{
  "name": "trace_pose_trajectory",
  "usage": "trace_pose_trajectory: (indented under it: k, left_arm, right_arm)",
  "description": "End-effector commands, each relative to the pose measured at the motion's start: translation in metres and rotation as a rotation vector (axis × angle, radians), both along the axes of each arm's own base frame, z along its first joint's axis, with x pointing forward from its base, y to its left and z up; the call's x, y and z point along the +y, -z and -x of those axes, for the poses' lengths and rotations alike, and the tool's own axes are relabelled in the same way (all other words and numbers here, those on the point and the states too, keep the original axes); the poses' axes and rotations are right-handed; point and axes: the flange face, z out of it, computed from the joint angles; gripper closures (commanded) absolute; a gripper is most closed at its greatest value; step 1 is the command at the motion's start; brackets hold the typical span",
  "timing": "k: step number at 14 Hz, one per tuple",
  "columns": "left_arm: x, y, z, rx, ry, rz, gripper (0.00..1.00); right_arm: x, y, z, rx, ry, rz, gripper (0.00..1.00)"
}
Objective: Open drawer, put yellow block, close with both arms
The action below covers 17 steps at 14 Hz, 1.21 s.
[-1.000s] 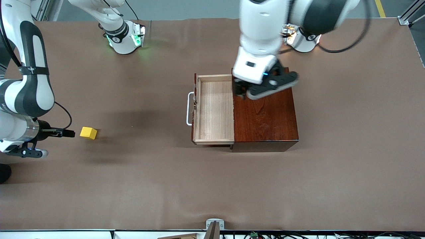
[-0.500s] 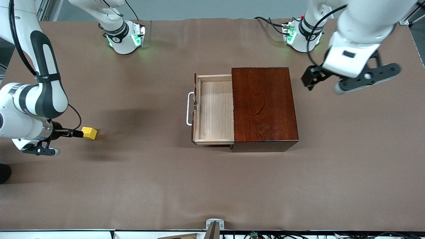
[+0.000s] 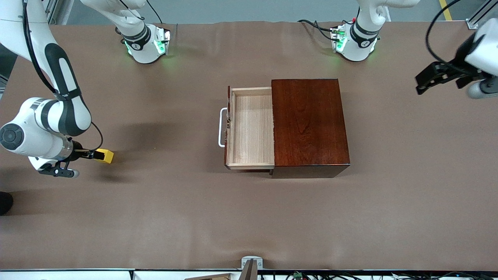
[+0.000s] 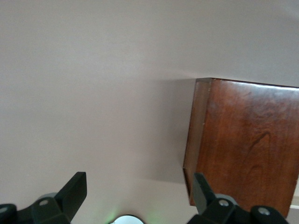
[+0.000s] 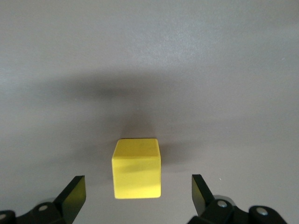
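Nowhere legible writing: yellow block (image 5: 137, 168).

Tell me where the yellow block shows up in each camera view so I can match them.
Front view: the yellow block lies on the table at the right arm's end, at the right gripper.
Left wrist view: not in it.
Right wrist view: the block sits between the open fingers.
Shared landmark: the right gripper's black fingers.

A wide table covered in plain brown matte sheeting (image 3: 249, 217) fills the view, faintly creased; a small grey metal bracket (image 3: 251, 263) sits at its edge nearest the front camera, beside a strip of tangled dark cables (image 3: 350, 275)
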Motion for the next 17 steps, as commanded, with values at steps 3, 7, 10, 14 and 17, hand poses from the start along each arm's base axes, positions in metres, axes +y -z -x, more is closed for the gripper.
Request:
trace_pose_trajectory:
  k: [3,7,10,14,17]
  left_arm:
    - [0.014,0.006,0.035,-0.020,0.005,0.016,0.00]
    - [0.020,0.006,0.041,0.008,-0.016,0.011,0.00]
    - [0.037,-0.001,0.049,0.019,-0.054,0.007,0.00]
    - [0.050,-0.008,0.056,0.020,-0.082,-0.007,0.00]
    - [0.052,-0.018,0.064,0.007,-0.091,-0.007,0.00]
  right_arm:
    - [-0.002,0.026,0.012,-0.016,0.010,-0.014,0.00]
    - [0.003,0.037,0.019,-0.027,0.008,-0.016,0.42]
    - [0.004,0.036,0.019,-0.023,0.005,-0.017,1.00]
    - [0.018,0.010,0.016,0.019,-0.004,-0.038,1.00]
    - [0.022,-0.027,0.008,0.033,-0.005,-0.052,1.00]
